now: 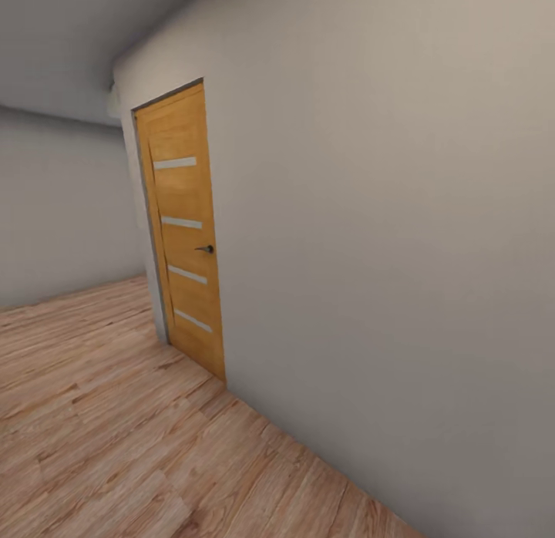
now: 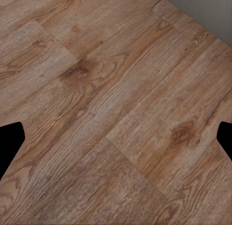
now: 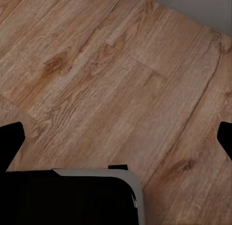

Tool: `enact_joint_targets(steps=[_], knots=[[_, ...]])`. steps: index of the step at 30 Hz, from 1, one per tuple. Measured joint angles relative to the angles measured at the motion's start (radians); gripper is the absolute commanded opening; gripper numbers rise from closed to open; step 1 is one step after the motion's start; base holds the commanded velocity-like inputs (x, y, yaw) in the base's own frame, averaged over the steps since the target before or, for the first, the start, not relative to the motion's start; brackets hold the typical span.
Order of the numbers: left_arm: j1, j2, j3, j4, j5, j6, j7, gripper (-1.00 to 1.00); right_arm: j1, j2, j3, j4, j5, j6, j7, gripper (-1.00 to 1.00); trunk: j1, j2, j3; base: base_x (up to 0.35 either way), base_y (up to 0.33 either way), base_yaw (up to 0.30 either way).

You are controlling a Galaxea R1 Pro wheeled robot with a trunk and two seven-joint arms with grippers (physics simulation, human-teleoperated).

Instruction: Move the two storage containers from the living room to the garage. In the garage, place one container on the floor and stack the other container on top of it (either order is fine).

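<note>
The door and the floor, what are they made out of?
The door looks like honey-colored wood with a smooth finish; faint grain shows, and four pale strips across it could be frosted glass. Its small handle looks like dark metal. The floor looks like light wood planks, matte, with knots and grain lines, though it could be printed laminate.

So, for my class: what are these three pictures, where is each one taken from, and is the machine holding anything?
They come from a simulated wheeled robot with two arms. The head camera looks along a grey wall with a shut wooden door and a plank floor. Each of the other two pictures comes from a camera by one gripper, looking down at that floor. The dark tips at the picture edges are the fingers, set wide apart on the left gripper and the right gripper, with bare floor between, so nothing is held. The dark block is probably part of the robot.
</note>
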State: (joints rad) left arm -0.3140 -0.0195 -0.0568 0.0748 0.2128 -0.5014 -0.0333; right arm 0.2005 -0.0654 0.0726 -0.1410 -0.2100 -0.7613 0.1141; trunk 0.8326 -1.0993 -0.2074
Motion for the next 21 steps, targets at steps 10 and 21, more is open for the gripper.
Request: enact_joint_targets(steps=[10, 21], knots=[[0.0, 0.0, 0.0, 0.0, 0.0, 0.0, 0.0, 1.0, 0.0, 0.0, 0.0, 0.0, -0.002, 0.0, 0.0, 1.0, 0.0, 0.0, 0.0, 0.325, 0.0, 0.031], [0.0, 0.0, 0.0, 0.0, 0.0, 0.0, 0.0, 1.0, 0.0, 0.0, 0.0, 0.0, -0.003, 0.0, 0.0, 1.0, 0.0, 0.0, 0.0, 0.325, 0.0, 0.275]])
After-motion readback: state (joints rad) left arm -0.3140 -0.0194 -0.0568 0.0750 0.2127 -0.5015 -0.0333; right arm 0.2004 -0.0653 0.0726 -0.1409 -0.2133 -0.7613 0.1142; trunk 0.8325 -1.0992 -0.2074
